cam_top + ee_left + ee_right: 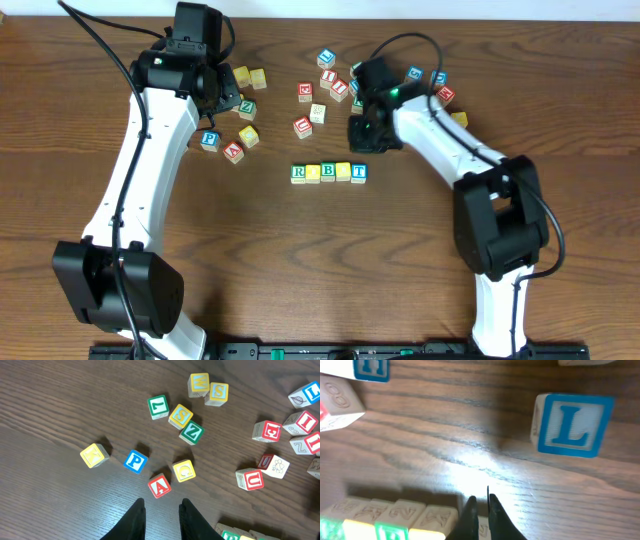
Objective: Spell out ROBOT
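Overhead, the block row (328, 173) lies near the right gripper (357, 133), apart.

White-and-black left arm (140, 170) stretched far forward, nearly straight; black two-finger left gripper (161, 506) parted, nothing between fingers. White-and-black right arm (440, 140) angled inward, elbow bent; black right gripper (481, 502) pinched nearly together (thin slit only), empty.

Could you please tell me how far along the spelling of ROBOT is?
Done: a row of five blocks stands assembled, R, B and T legible, the other two unreadable. In hand: nothing; left gripper open, right gripper shut, both empty. Left: probably only adjusting the T block.
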Available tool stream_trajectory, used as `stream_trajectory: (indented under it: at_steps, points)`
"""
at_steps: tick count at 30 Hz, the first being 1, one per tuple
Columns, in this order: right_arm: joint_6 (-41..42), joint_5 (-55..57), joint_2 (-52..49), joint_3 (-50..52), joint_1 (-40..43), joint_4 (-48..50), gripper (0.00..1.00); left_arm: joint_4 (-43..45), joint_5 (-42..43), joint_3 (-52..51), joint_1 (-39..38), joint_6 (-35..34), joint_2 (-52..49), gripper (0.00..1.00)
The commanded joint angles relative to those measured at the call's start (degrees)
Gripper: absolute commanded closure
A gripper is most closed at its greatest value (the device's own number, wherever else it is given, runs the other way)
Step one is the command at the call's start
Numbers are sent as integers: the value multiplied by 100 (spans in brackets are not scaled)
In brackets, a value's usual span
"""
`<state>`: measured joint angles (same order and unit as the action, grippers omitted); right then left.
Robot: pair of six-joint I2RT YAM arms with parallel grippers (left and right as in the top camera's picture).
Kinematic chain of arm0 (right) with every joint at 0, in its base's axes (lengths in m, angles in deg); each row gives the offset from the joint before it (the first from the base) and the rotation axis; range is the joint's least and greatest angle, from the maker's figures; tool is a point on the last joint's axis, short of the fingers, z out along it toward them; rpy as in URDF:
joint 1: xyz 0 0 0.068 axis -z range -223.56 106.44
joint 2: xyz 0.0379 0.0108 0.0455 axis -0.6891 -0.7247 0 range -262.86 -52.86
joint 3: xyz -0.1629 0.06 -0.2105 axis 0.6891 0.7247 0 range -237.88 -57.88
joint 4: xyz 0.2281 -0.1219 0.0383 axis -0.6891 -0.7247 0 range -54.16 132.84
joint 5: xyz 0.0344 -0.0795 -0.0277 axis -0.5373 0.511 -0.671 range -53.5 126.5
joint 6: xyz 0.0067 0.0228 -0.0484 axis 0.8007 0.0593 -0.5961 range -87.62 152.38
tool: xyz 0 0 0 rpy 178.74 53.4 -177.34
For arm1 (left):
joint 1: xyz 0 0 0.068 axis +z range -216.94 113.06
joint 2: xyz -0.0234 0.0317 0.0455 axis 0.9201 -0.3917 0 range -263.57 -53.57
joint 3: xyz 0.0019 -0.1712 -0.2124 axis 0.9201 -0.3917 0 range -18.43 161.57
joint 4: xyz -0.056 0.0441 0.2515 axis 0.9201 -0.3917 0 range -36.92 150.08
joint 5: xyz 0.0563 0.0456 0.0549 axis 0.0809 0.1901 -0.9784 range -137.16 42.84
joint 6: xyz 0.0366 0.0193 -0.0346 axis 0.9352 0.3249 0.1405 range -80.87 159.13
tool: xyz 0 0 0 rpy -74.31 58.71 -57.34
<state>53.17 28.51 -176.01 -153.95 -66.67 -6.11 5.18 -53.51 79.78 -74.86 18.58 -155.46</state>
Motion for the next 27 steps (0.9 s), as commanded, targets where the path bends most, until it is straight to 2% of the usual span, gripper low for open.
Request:
stream_trajectory:
  at_steps: [1, 3, 6, 9, 17, 27]
  points:
    - [-673, -866, 68, -179, 63, -350, 95, -11, -15, -50, 9, 22, -2, 77]
    - [-595, -713, 66, -153, 63, -649, 95, -22, -15, -50, 9, 22, -2, 77]
    - [96, 160, 66, -140, 74, -1130, 97, -52, -15, -50, 9, 22, -2, 77]
    - [369, 595, 66, -125, 98, -1241, 97, -50, -15, -50, 9, 22, -2, 77]
    - [404, 442, 61, -31, 4, -1191, 93, -55, -13, -50, 9, 20, -2, 77]
    - [398, 28, 61, 345, -155, -780, 94, -55, -13, -50, 9, 20, -2, 77]
